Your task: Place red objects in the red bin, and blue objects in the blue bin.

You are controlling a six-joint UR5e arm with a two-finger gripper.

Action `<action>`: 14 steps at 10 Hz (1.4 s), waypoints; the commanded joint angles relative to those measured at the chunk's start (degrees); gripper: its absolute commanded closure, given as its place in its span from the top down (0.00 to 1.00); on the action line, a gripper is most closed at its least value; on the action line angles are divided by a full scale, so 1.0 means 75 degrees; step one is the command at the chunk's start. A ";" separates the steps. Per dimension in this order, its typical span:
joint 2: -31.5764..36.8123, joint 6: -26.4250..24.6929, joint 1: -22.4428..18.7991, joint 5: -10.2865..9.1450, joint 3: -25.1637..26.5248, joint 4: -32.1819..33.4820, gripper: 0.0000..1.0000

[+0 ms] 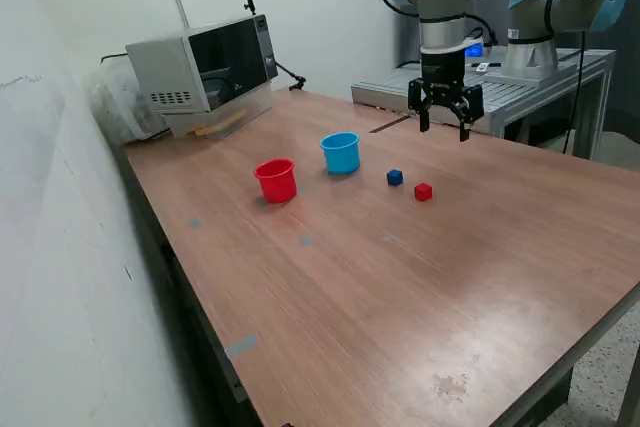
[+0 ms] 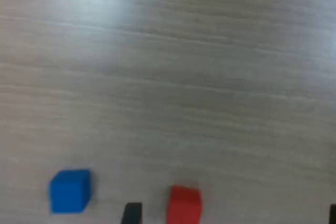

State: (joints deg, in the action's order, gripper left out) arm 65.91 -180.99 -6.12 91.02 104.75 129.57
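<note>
Nearest the exterior camera, the wooden tabletop (image 1: 400, 327) is bare brown board, with a few small pale marks on its surface.

Mid-table, four task items lie in a loose line:
- red cup (image 1: 276, 180) — upright, open end up, furthest toward the exterior view's left.
- light blue cup (image 1: 341, 152) — upright, just beyond the red cup and toward the exterior view's right; the two are near each other but apart.
- blue cube (image 1: 395, 178) — on the tabletop, toward the exterior view's right of the blue cup, clear of it.
- red cube (image 1: 423, 191) — just beside the blue cube, a small gap between them, slightly nearer the camera.

Only one cube of each colour shows. The wrist view is blurred; it shows the blue cube (image 2: 70, 190) and the red cube (image 2: 184, 203) side by side on wood grain, not touching.

Behind the cubes, the gripper (image 1: 444, 119) hangs above the tabletop, pointing down. Its fingers (image 1: 425, 112) are spread apart and hold nothing; dark fingertips just enter the edge of the wrist view.

Far side: a grey microwave (image 1: 205, 62) sits at the back corner of the tabletop, on the exterior view's left. A second robot arm (image 1: 565, 7) stands on a metal bench beyond.
</note>
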 commanded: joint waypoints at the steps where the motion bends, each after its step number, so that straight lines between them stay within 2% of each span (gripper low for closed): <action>1: -0.0818 -0.0383 -0.0227 -0.0113 -0.0080 0.0208 1.00; 7: -0.1381 -0.0383 -0.0098 -0.0113 -0.0782 0.0232 1.00; 14: -0.1640 -0.0383 0.0137 -0.0101 -0.0912 0.0255 1.00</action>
State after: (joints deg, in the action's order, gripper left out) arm 54.43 -183.87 -5.51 90.21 98.27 131.37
